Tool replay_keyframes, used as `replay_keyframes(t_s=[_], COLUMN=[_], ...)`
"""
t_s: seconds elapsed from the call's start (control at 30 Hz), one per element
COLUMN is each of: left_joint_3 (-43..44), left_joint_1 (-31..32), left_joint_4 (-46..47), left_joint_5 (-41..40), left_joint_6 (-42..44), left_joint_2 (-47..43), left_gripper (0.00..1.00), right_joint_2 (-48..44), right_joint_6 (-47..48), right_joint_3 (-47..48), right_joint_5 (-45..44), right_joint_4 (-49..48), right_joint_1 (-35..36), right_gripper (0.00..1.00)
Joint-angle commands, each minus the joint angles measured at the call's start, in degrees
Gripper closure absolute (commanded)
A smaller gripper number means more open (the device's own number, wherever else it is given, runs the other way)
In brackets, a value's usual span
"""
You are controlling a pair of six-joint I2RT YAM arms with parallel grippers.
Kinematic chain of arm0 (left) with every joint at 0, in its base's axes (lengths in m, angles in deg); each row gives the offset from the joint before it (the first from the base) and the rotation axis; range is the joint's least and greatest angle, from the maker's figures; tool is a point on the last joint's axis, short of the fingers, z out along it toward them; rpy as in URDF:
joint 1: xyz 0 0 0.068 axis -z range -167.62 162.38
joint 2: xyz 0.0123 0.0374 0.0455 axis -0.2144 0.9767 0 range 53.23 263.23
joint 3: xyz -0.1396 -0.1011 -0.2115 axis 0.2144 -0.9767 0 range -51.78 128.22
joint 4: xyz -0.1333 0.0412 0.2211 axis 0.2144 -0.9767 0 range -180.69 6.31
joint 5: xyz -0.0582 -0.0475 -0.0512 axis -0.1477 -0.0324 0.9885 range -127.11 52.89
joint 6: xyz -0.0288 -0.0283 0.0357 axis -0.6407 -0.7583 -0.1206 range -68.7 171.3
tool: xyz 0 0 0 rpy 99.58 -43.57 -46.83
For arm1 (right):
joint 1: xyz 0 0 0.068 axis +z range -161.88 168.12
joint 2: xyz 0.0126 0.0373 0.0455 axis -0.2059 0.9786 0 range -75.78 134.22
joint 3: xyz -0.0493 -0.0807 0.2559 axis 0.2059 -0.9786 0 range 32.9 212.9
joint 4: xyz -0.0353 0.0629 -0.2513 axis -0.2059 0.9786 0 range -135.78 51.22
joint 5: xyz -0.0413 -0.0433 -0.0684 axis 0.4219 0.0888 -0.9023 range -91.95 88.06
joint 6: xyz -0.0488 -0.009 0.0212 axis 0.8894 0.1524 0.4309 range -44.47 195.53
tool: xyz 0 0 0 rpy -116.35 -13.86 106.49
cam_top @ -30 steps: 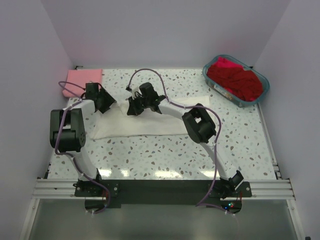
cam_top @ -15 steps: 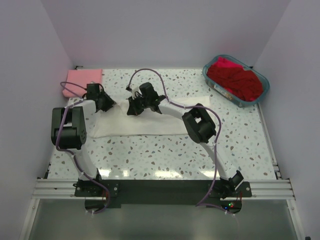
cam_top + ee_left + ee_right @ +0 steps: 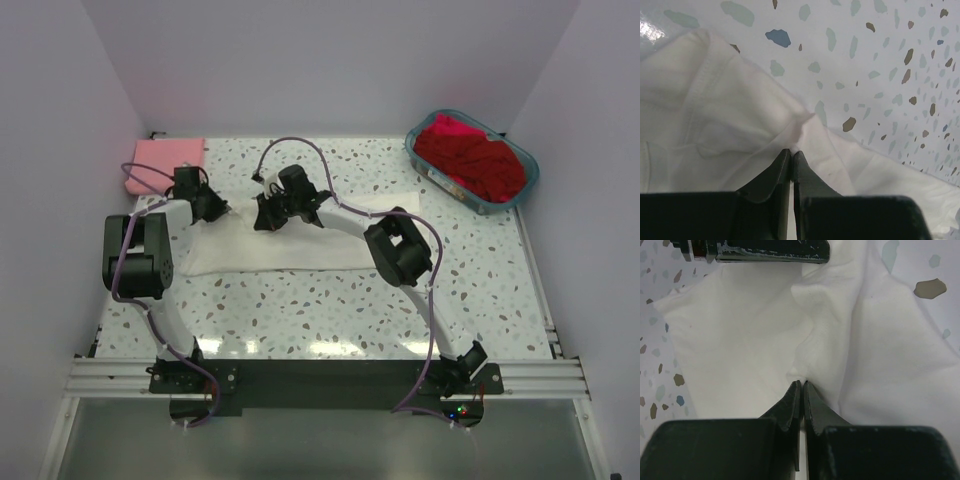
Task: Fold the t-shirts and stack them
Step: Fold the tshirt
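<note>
Cloth takes up the middle of the speckled terrazzo-patterned tabletop (image 3: 300, 310): a large white soft t-shirt (image 3: 300, 252) lies flattened into a long band running left to right. Its near edge is fairly straight and roughly parallel to the table's near rim. The left gripper (image 3: 212, 208) sits at the band's far-left corner and the right gripper (image 3: 268, 216) at the far edge nearer the middle, the two close together but apart. In the left wrist view the left gripper (image 3: 791, 154) has its jaws drawn almost together on a small raised pinch of the white cloth. A stitched hem curves off to the left, and the shirt's edge runs diagonally with bare table beyond it. In the right wrist view the right gripper (image 3: 802, 386) is closed, and a pucker of white fabric gathers right at its tips. A folded plain pink t-shirt (image 3: 165, 160) rests in the far-left corner, just beyond the left arm's wrist and apart from the white shirt. A rectangular teal plastic basket (image 3: 525, 185) holding crumpled red t-shirts (image 3: 470, 160) stands in the far-right corner, near the band's right end but not touching it. Bare tabletop shows in a broad strip between the shirt's near edge and the arm bases, and along the back between the pink shirt and the basket.
</note>
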Motion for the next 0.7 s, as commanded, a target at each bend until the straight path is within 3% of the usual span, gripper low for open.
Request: replay_keyframes(t_s=[0.0,0.67], left_joint_3=[2.75,5.4], left_joint_1=[0.23,0.23], left_joint_4=[-0.72,-18.32], left_joint_5=[-1.0,-10.94], left_joint_6=[1.79,5.4], left_joint_2=[-3.28,-7.85], left_gripper=[0.92,0.93], right_joint_2=[-3.64,-10.68], right_joint_6=[1.92,5.7], right_joint_3=[1.67,-6.06], right_joint_5=[1.16,4.93], right_joint_4=[-1.07,-1.42], right_joint_1=[-0.14,-1.02], right_gripper=[1.0,1.0])
